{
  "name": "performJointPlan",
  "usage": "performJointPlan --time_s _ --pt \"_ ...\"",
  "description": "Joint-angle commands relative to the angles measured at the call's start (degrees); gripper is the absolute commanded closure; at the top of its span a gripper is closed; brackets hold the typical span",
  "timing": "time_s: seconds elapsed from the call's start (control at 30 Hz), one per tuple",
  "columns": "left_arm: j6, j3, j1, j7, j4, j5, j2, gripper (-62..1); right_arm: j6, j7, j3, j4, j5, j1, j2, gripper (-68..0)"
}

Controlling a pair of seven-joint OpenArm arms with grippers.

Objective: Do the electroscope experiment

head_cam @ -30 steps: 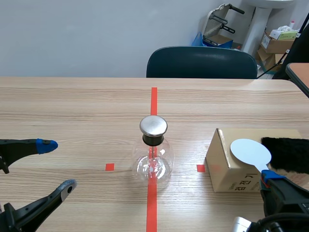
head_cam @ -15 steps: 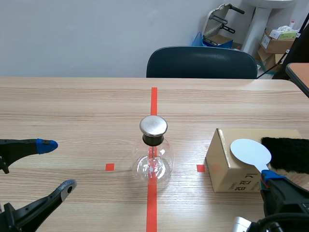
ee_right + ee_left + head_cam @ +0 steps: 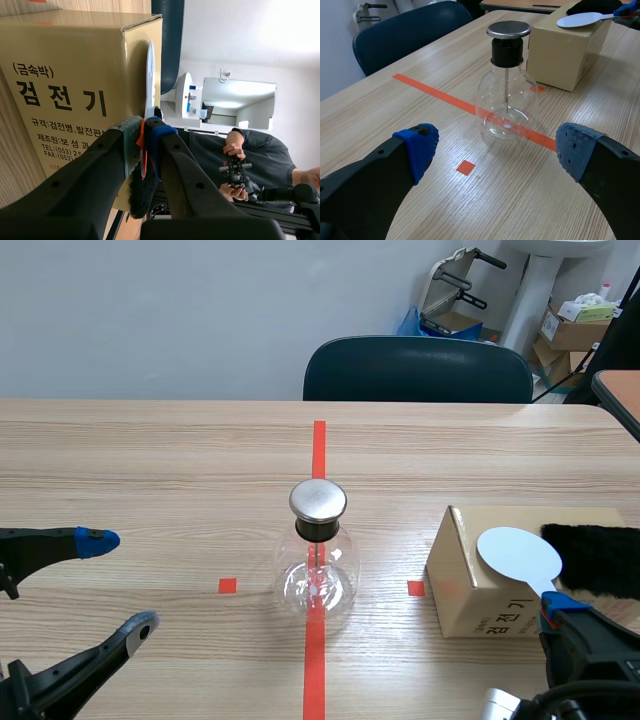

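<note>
The electroscope [image 3: 318, 553] is a clear glass flask with a black neck and a metal cap, standing on the red centre line; it also stands ahead of my left gripper [image 3: 492, 147], which is open and empty. At the scene's left my left gripper [image 3: 115, 580] is low over the table. My right gripper [image 3: 556, 606] is shut on the handle of a pale blue paddle [image 3: 519, 556], whose round blade lies over the cardboard box [image 3: 470, 590]. In the right wrist view the paddle [image 3: 149, 80] shows edge-on between the fingers, against the box [image 3: 65, 95].
A black furry cloth [image 3: 595, 558] lies on the box top at the right. A dark blue chair [image 3: 418, 370] stands behind the far table edge. Small red tape squares flank the flask. A person holding a controller appears in the right wrist view.
</note>
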Motion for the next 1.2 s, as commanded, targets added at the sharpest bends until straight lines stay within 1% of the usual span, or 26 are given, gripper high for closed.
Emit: performJointPlan --time_s 0.0,0.73,0.8,0.87,0.9,1.0,1.07,1.1,1.17 --pt "-0.1 -0.2 0.2 -0.9 0.5 -0.2 0.5 -50.8 -0.6 -0.4 0.4 0.6 0.0 0.0 0.5 -0.9" --pt "-0.1 -0.2 0.2 -0.8 0.5 -0.2 0.5 -50.7 -0.6 -0.4 0.4 0.6 0.0 0.0 0.5 -0.9" --pt "-0.1 -0.2 0.2 0.5 0.5 0.0 0.5 -50.5 -0.6 -0.4 0.4 0.6 0.0 0.0 0.5 -0.9" --pt "-0.1 -0.1 0.2 2.3 0.5 1.2 0.5 -49.6 -0.6 -0.4 0.4 0.6 0.0 0.0 0.5 -0.9" --pt "-0.1 0.1 0.1 2.8 0.5 1.3 0.6 -47.4 -0.6 -0.4 0.4 0.6 0.0 0.0 0.5 -0.9" --pt "-0.1 1.1 0.1 4.3 0.5 1.3 1.6 -38.0 -0.6 -0.3 0.4 0.6 0.0 0.0 0.5 -0.9" --pt "0.5 1.8 0.1 6.3 0.5 1.4 2.7 -33.0 -0.6 -0.3 0.4 0.6 0.0 0.0 0.5 -0.9" --pt "1.3 2.0 0.1 7.2 0.5 1.4 3.1 -29.6 -0.6 -0.3 0.4 0.6 0.0 0.0 0.5 -0.9" --pt "2.8 2.4 0.1 7.8 0.5 1.3 3.5 -20.1 -0.6 -0.4 0.4 0.6 0.0 0.0 0.5 -0.9"
